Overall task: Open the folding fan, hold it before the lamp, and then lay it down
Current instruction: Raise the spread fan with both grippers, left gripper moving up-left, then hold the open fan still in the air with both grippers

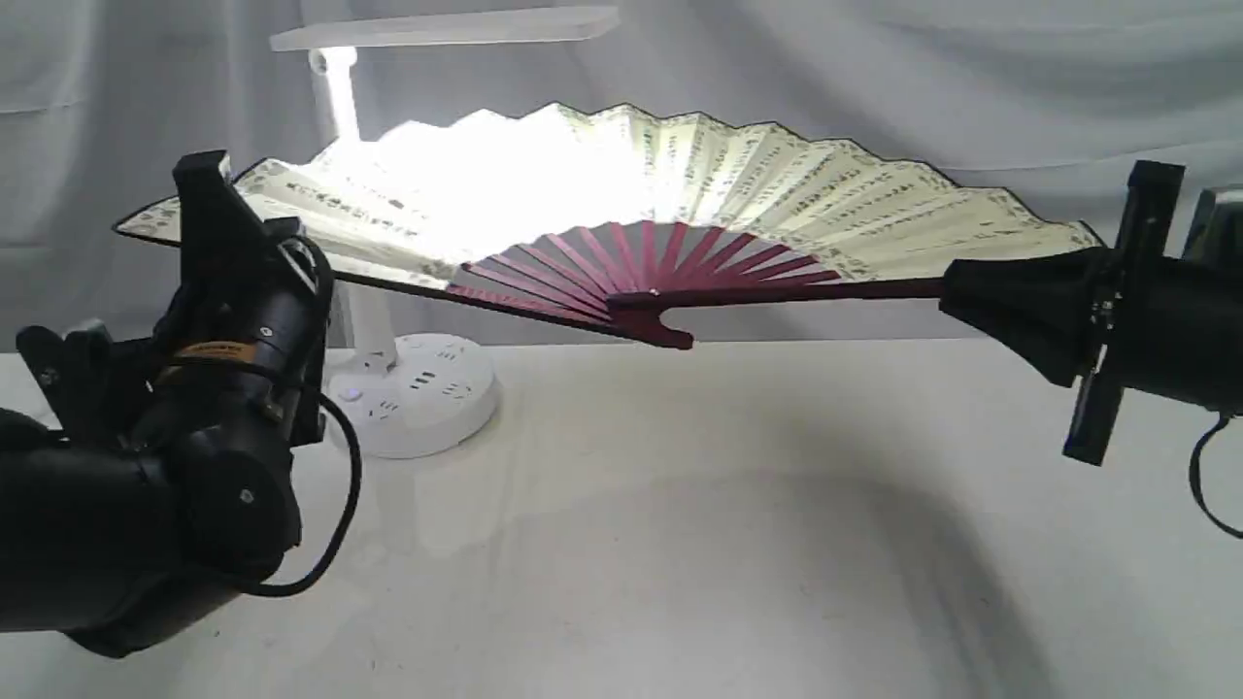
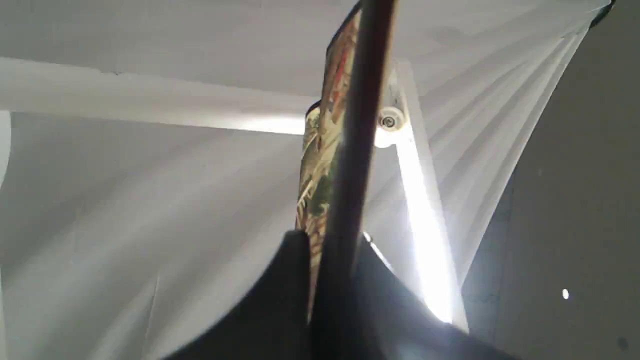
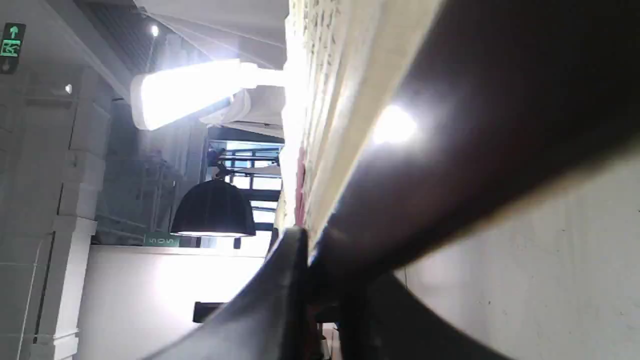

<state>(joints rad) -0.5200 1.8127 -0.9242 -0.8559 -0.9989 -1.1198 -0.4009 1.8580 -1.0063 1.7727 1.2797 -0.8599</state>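
The folding fan [image 1: 738, 184] is spread wide open and held up in the air in front of the lamp [image 1: 413, 388], whose light glows through the left half of the cream leaf. Maroon ribs meet at the pivot near the middle, above the table. My left gripper [image 1: 291, 254] is shut on the left guard, seen edge-on as the fan [image 2: 350, 165] between black fingers [image 2: 280, 300]. On the other side, my right gripper [image 1: 957, 289] is shut on the right guard, where the fan [image 3: 430, 150] runs close past the camera. The lamp head [image 3: 185, 92] shines behind it.
A white table [image 1: 680, 544] lies below the fan, with the lamp's round base at its back left. A pale draped curtain [image 1: 971, 87] hangs behind. My left arm [image 1: 146, 505] fills the lower left corner.
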